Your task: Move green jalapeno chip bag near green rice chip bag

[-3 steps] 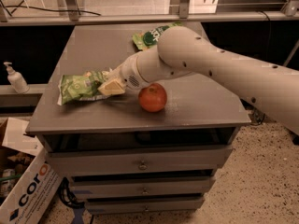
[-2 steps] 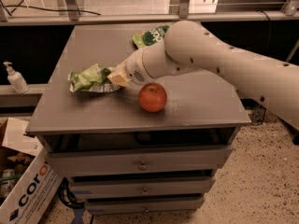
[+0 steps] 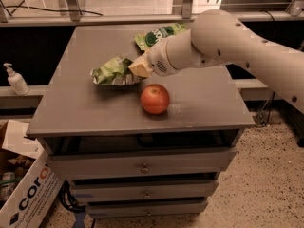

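Note:
The green jalapeno chip bag (image 3: pixel 112 71), light green and crinkly, is held just above the grey cabinet top (image 3: pixel 85 108), left of centre. My gripper (image 3: pixel 137 69) is shut on the bag's right end; the arm reaches in from the right. The green rice chip bag (image 3: pixel 159 35), with a dark green round logo, lies at the back of the top, up and to the right of the jalapeno bag, partly hidden by my arm.
A red apple (image 3: pixel 155 99) sits on the top just in front of the gripper. The cabinet has drawers (image 3: pixel 142 167) below. A soap dispenser (image 3: pixel 15 79) stands on a ledge at left. A cardboard box (image 3: pixel 23 201) is on the floor at lower left.
The gripper has carried the jalapeno bag from the top's left edge rightward and toward the back, closer to the rice bag. The apple has not moved.

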Controlling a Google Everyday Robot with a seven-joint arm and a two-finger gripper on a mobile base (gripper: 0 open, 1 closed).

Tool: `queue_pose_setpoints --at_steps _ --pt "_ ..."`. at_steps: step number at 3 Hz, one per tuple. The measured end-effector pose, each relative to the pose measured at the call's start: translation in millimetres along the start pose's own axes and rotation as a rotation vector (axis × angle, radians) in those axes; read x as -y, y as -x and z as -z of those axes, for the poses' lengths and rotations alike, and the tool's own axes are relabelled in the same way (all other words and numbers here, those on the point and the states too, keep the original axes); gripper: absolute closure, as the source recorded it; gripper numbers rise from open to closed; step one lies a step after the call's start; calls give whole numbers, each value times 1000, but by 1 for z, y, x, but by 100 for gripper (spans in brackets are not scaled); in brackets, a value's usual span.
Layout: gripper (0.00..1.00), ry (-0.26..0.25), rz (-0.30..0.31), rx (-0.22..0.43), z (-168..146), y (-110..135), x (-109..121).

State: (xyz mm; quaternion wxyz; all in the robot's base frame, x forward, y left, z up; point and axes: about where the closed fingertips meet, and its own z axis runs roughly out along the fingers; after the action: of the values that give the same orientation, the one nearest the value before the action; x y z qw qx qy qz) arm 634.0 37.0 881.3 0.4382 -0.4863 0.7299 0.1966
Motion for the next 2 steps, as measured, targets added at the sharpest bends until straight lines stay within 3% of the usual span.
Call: queue_pose_setpoints --at_steps 2 --pt "100 -110 -3 -30 46 -13 45"
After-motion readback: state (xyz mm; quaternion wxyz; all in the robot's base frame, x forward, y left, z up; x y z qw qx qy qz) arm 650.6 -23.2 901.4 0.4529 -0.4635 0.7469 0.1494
